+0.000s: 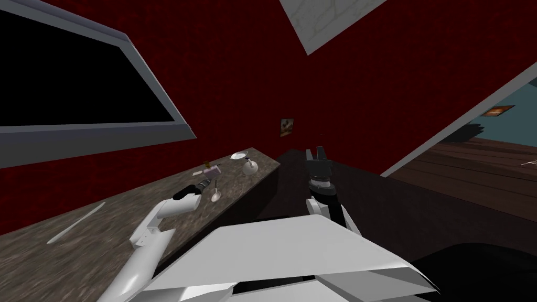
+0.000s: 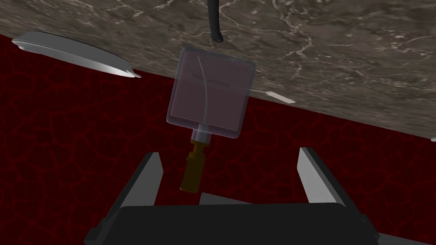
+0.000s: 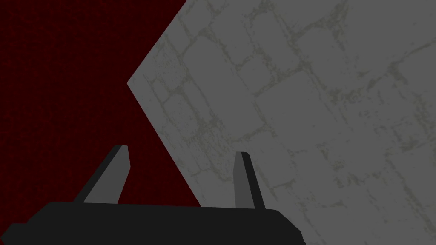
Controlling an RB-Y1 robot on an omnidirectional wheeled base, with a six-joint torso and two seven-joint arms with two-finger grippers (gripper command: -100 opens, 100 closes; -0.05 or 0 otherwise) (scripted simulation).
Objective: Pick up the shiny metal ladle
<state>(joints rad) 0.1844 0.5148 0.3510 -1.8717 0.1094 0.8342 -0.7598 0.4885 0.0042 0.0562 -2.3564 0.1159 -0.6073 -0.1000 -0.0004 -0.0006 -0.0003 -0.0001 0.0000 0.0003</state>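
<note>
In the head view, a brown-grey marbled countertop (image 1: 105,230) ran along a dark red wall (image 1: 225,78). The left gripper (image 1: 205,183) hung low over the stone. The small shiny metal ladle (image 1: 215,195) lay on the countertop just beside that gripper, toward the front edge, with nothing touching it. Beyond them sat a translucent pinkish square bottle (image 1: 211,170), a round white kettle and a shallow white dish (image 1: 238,155). A long pale grey strip (image 1: 76,224) lay well apart, nearer me. The right gripper (image 1: 317,154) was raised past the counter's end.

In the left wrist view, the left gripper (image 2: 230,153) was spread wide and held nothing. The brown-capped bottle (image 2: 208,98) sat ahead of it, clear of both fingers. A thin dark rod end (image 2: 216,29) showed past the bottle; whether it was the ladle's handle, I could not tell.

In the right wrist view, the right gripper (image 3: 181,153) stood parted and empty.
</note>
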